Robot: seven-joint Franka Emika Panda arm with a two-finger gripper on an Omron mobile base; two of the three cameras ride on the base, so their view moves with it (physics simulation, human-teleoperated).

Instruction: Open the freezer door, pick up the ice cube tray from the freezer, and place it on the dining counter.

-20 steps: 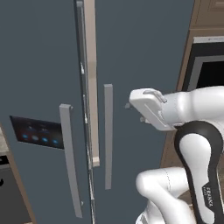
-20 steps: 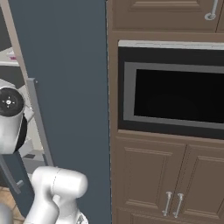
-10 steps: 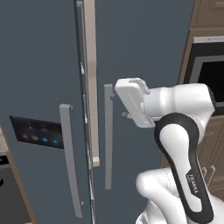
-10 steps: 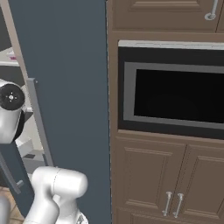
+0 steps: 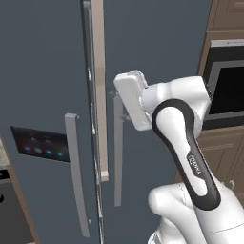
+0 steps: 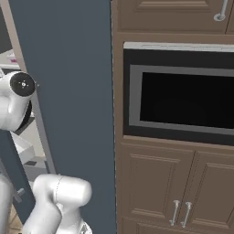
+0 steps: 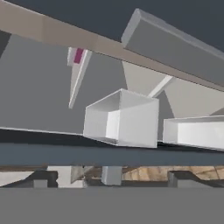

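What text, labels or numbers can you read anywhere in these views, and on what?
"FRANKA", small and only barely legible: on the dark link of the white robot arm.
Blue-lit icons on the black control panel of the slate-blue freezer door: too small to read.
Nothing else legible.

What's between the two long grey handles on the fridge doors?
In the left base view, between the freezer door's handle and the plain door's handle runs the narrow gap where the freezer door stands ajar, with a tan strip along it.
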